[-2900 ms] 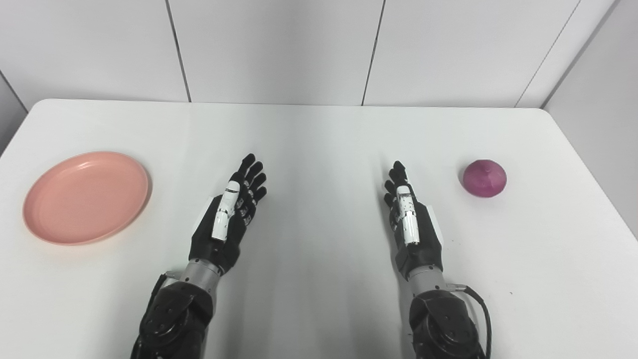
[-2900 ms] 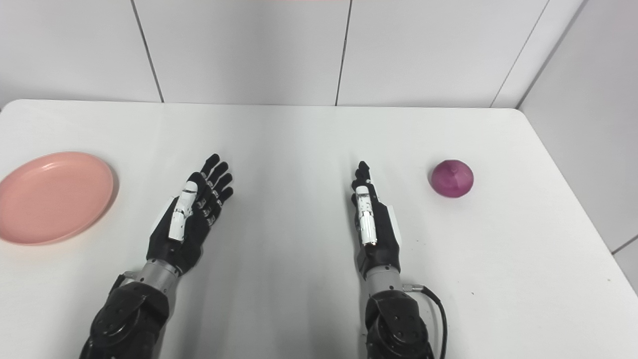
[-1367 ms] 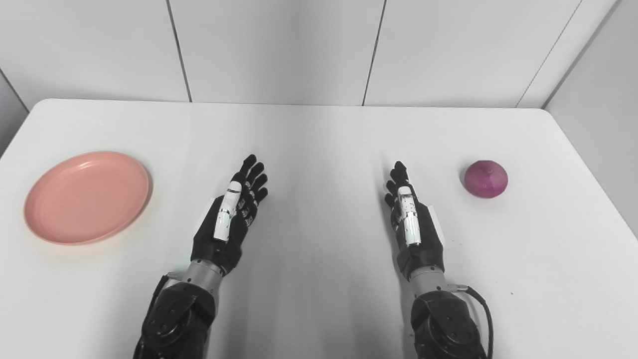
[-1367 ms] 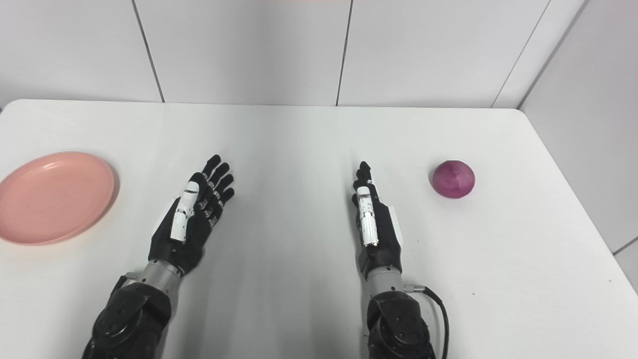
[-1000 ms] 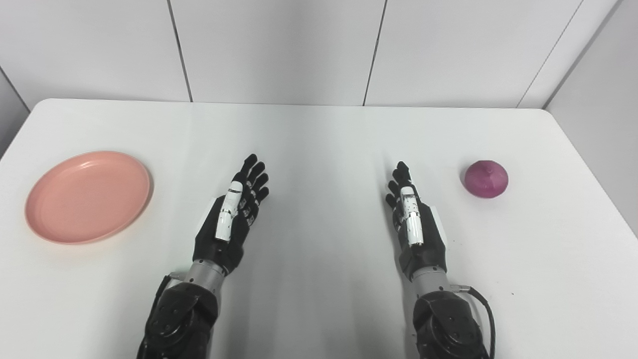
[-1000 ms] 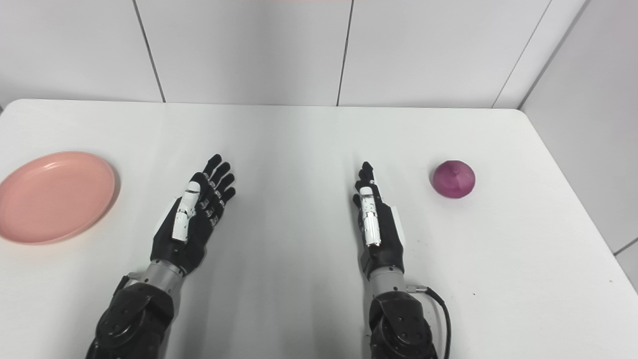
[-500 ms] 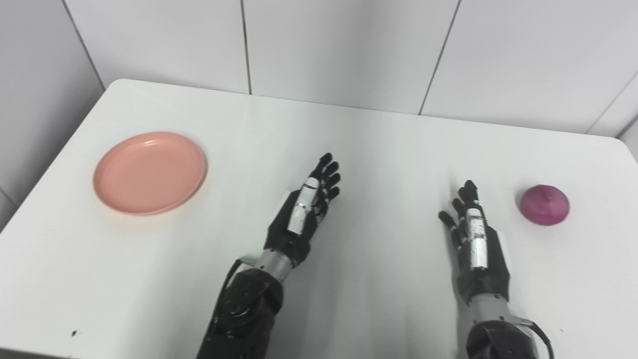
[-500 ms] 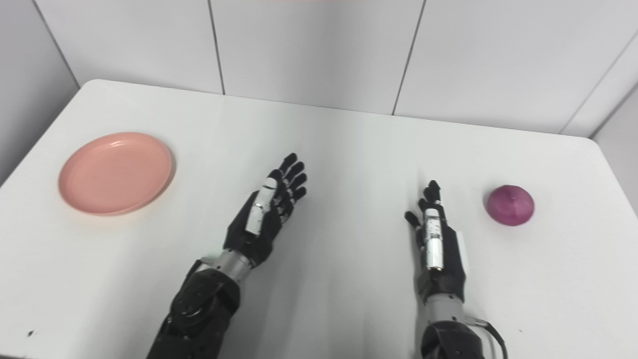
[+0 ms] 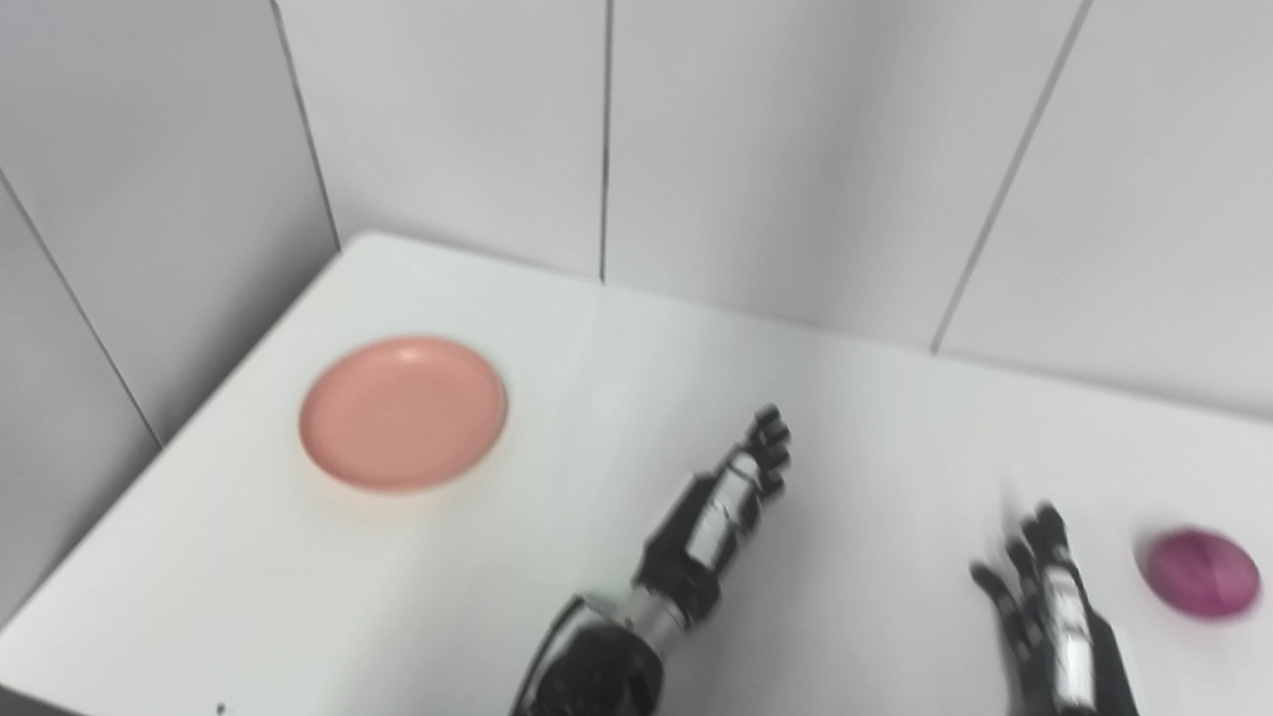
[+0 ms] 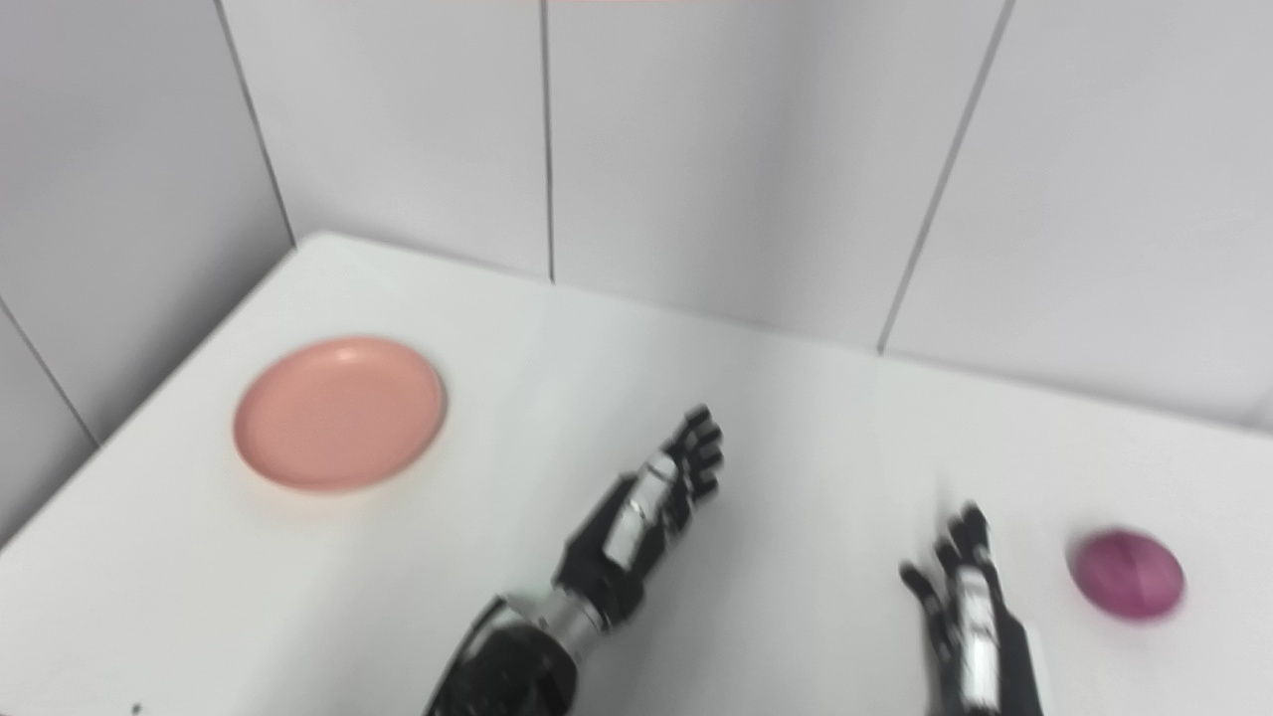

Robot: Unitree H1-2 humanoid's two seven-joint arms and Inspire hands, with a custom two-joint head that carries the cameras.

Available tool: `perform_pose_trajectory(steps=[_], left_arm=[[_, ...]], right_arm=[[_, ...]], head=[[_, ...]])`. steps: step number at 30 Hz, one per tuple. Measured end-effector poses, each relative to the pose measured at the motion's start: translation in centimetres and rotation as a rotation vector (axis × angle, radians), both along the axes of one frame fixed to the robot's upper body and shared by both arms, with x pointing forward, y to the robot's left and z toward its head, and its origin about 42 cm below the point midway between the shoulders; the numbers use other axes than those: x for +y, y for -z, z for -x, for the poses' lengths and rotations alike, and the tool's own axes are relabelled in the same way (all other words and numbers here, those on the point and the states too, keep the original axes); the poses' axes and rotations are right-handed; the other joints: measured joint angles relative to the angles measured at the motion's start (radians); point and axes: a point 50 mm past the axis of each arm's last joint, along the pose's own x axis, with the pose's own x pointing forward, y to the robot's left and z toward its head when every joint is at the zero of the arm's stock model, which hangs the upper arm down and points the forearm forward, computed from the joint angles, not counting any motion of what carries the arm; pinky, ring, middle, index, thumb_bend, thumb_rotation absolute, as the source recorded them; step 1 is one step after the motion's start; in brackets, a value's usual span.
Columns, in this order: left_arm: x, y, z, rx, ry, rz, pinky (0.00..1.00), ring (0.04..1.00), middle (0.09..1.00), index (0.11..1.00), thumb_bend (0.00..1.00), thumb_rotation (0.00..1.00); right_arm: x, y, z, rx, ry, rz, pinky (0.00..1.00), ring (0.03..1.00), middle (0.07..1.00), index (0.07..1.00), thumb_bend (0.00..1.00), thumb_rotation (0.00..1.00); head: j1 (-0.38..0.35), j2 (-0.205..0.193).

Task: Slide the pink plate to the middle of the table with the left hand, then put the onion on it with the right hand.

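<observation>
Left hand [image 9: 721, 507] flat, fingers spread, empty, pointing away, well right of pink plate [image 9: 403, 413] on counter [image 9: 557, 358]. Right hand [image 10: 970, 602] open, empty, farther right; onion [image 10: 1126, 574] just beyond it.

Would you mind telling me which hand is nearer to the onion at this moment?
Right. The right hand lies just left of the onion, apart from it; the left hand is farther off toward the table's middle.

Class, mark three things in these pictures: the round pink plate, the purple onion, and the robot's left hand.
Round pink plate [image 9: 403, 413]: left eye view, centre of its flat well.
Purple onion [image 9: 1200, 575]: left eye view, middle of its top.
Left hand [image 10: 646, 512]: right eye view, back of the hand.
</observation>
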Motion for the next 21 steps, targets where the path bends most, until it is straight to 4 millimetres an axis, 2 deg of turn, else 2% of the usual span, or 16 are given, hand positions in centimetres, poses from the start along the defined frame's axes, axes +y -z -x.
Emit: perform_pose_trajectory(steps=[2, 4, 5, 8, 13, 21], left_arm=[[-0.3, 0.1, -0.2, -0.002, 0.004, -0.009, 1.00, 1.000, 1.000, 1.000, 0.41, 1.00], [-0.5, 0.1, -0.4, -0.002, 0.005, -0.009, 0.98, 1.000, 1.000, 1.000, 0.41, 1.00], [-0.6, 0.2, -0.5, -0.002, 0.003, -0.009, 0.97, 1.000, 1.000, 1.000, 0.40, 1.00], [-0.8, 0.2, -0.8, -0.008, -0.004, -0.007, 0.97, 1.000, 1.000, 1.000, 0.41, 1.00], [-1.2, 0.2, -1.3, -0.012, -0.007, -0.007, 0.96, 1.000, 1.000, 1.000, 0.42, 0.98], [-1.7, 0.1, -1.6, -0.028, -0.005, -0.004, 0.98, 1.000, 1.000, 1.000, 0.44, 0.99]], right_arm=[[-0.2, 0.2, -0.1, -0.001, 0.001, -0.006, 1.00, 1.000, 1.000, 1.000, 0.13, 1.00], [-0.4, 0.4, -0.4, -0.015, -0.001, -0.004, 1.00, 1.000, 1.000, 1.000, 0.20, 1.00], [-0.5, 0.5, -0.5, -0.019, -0.003, -0.001, 1.00, 0.989, 0.992, 0.989, 0.23, 1.00], [-0.7, 0.6, -0.8, -0.024, 0.006, -0.003, 1.00, 0.968, 0.976, 0.971, 0.23, 1.00], [-0.7, 0.9, -0.9, -0.040, 0.022, -0.014, 0.98, 0.946, 0.960, 0.947, 0.34, 0.98], [-0.9, 1.0, -1.0, -0.043, 0.024, -0.018, 0.94, 0.923, 0.940, 0.921, 0.42, 0.93]], head=[[0.009, -0.008], [0.049, -0.038], [0.049, -0.038], [0.080, -0.055], [0.087, -0.051], [0.098, -0.046]])
